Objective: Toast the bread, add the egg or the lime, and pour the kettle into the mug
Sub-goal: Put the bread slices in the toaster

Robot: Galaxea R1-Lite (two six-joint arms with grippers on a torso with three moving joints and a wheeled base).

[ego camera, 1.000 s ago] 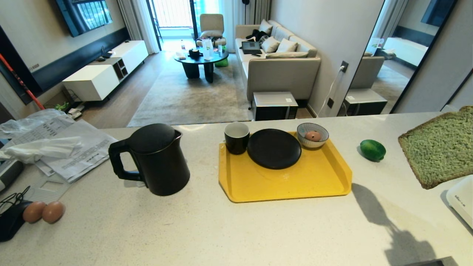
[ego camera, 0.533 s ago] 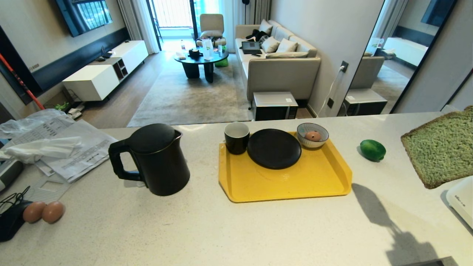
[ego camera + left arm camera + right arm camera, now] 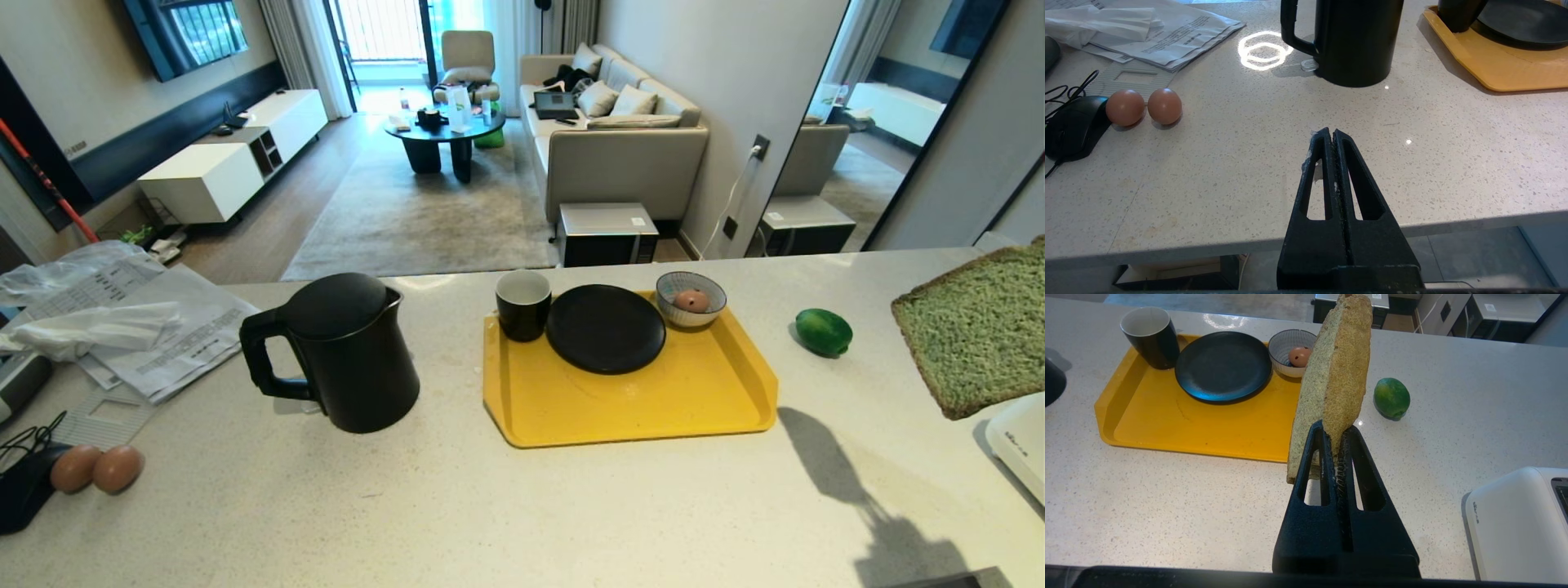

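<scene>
The right gripper has its fingers clamped on the lower edge of the bread, holding the slice upright in the air above the right end of the bench. Over the last second the slice has drifted a little further toward the bench's right edge in the head view, where it now shows as a green-tinted slab partly cut off by the frame. That drift carries it toward the white toaster at the bench's near right corner, so the toasting step looks to be under way: the bread is lifted and travelling, not yet over the slot (only a sliver of the slot shows).

Nothing else has shifted. The lime lies on the bare bench just right of the yellow tray. The mug stands on the tray's far left corner, beside a black plate and a small bowl holding an egg. The kettle stands left of the tray. The left gripper hangs over the bench's near edge, fingers pressed together and empty.
</scene>
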